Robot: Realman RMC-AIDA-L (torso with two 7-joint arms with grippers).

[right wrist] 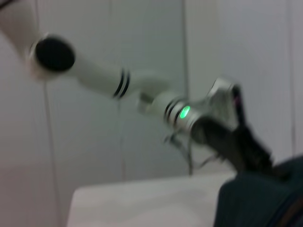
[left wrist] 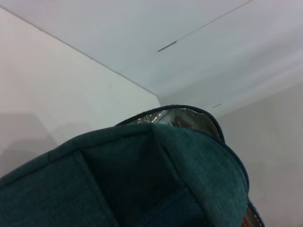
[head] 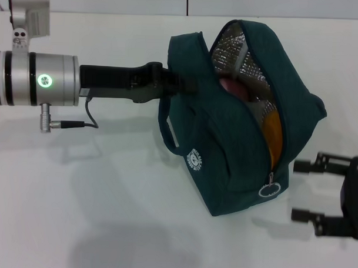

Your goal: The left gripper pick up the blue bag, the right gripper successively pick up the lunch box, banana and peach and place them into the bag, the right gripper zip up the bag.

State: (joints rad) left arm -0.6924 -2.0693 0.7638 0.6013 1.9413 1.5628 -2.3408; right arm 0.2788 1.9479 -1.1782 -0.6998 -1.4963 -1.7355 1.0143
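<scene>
While the left gripper (head: 183, 84) clamps its rim, the blue bag (head: 237, 142) gapes — foil-lined; right gripper (head: 309, 191) fingers spread.

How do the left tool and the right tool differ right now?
The left tool reaches in from the left side and is at the blue bag's upper edge, holding it up; the right tool sits low at the right edge, beside the bag but apart from it. The left tool's tips are hidden by the fabric; the right tool's two fingers are spread open and empty. Both are black.
</scene>
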